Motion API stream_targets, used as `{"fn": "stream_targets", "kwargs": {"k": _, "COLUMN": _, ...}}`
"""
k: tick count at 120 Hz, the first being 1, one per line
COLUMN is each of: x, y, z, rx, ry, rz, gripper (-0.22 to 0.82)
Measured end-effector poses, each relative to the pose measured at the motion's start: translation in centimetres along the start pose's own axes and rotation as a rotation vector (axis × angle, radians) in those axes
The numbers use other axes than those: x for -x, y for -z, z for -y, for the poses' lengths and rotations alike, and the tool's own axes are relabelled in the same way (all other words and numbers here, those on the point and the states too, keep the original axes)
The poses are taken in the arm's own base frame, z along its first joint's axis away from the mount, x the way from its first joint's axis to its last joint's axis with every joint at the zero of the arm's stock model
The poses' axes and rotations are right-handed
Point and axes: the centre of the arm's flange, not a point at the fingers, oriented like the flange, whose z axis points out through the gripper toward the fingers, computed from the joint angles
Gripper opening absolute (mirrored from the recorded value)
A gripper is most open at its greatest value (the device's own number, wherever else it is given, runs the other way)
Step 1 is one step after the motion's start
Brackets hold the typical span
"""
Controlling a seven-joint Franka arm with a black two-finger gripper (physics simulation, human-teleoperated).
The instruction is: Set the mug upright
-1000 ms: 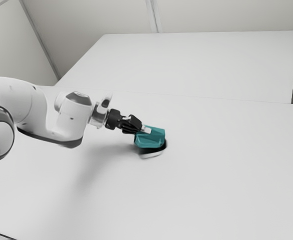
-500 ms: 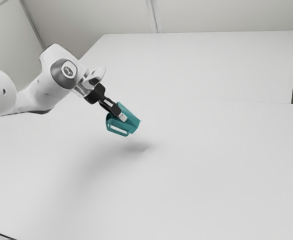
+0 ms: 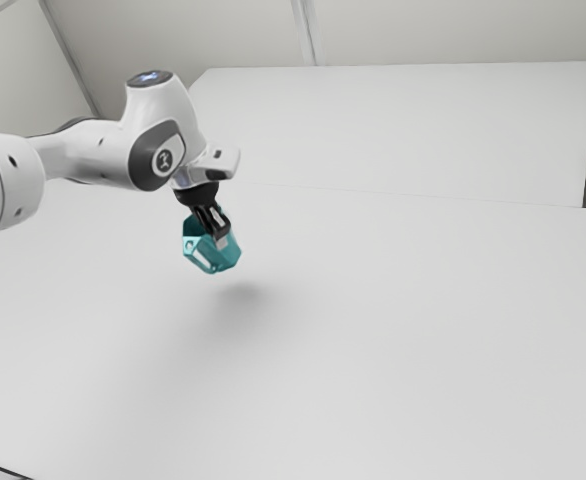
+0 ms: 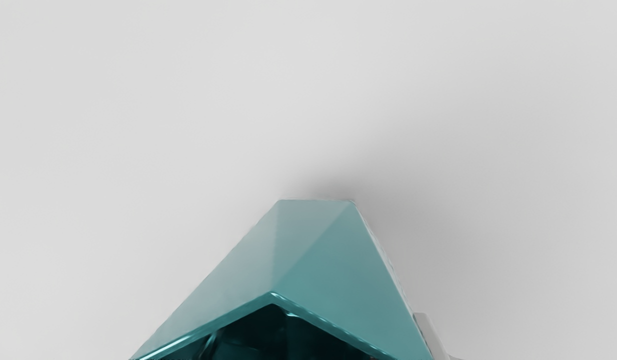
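The teal faceted mug (image 3: 227,256) is held off the table in the exterior view, tilted, its handle side toward the exterior view's left. My gripper (image 3: 221,238) points down at it, shut on it, with a pale fingertip against its outer wall. In the wrist view the mug (image 4: 313,250) has its dark open mouth toward my hand and its narrower end away from it. Part of my gripper (image 4: 430,336) shows as a light fingertip along the mug's outer side; the other fingertip is hidden.
A broad white table (image 3: 403,330) lies under the mug, with a soft shadow below it. A large pale panel (image 3: 393,130) stands beyond the table's far edge in the exterior view.
The mug has been lifted from the table and carried toward the exterior view's left. My hand has swung from nearly level to pointing steeply down, turning the mug with it.
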Motion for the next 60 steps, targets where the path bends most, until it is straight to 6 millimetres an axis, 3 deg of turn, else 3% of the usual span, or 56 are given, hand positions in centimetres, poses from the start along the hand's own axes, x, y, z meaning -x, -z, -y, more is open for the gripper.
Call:
{"fn": "stream_targets", "kwargs": {"k": 21, "x": -0.2, "y": -3.0, "z": 0.9, "rx": -0.002, "ry": 0.1, "rz": 0.026, "gripper": -0.18}}
{"fn": "stream_targets", "kwargs": {"k": 60, "x": -0.9, "y": -6.5, "z": 0.6, "rx": -0.001, "ry": 0.195, "rz": 0.059, "gripper": -0.18}}
